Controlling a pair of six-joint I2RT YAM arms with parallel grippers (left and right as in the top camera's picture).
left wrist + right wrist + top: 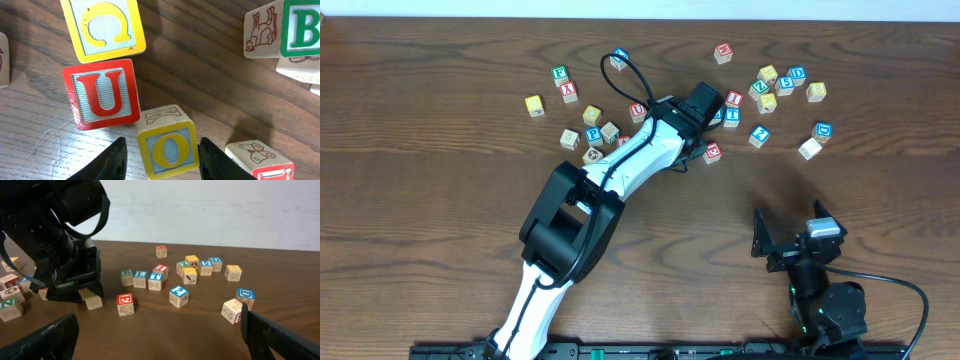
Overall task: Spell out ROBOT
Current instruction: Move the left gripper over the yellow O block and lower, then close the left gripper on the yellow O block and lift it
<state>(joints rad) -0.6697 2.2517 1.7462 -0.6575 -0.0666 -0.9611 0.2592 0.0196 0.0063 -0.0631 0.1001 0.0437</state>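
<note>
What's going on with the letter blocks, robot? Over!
Left pincer open, straddling yellow O block. Right pincer open, empty. Red U block close beside the O.

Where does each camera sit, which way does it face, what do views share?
Overhead: above the table, looking straight down; left arm and right arm show.
Left wrist: above the yellow O block, looking down; left tool straddles it.
Right wrist: low, facing the wall across the table; right tool shows below.
Shared: overhead and right wrist both show the blue 2 block.

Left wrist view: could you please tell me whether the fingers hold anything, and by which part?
Nothing yet: the left gripper is open, its fingers flanking the yellow wooden O block at opposite sides, gap visible.
</note>
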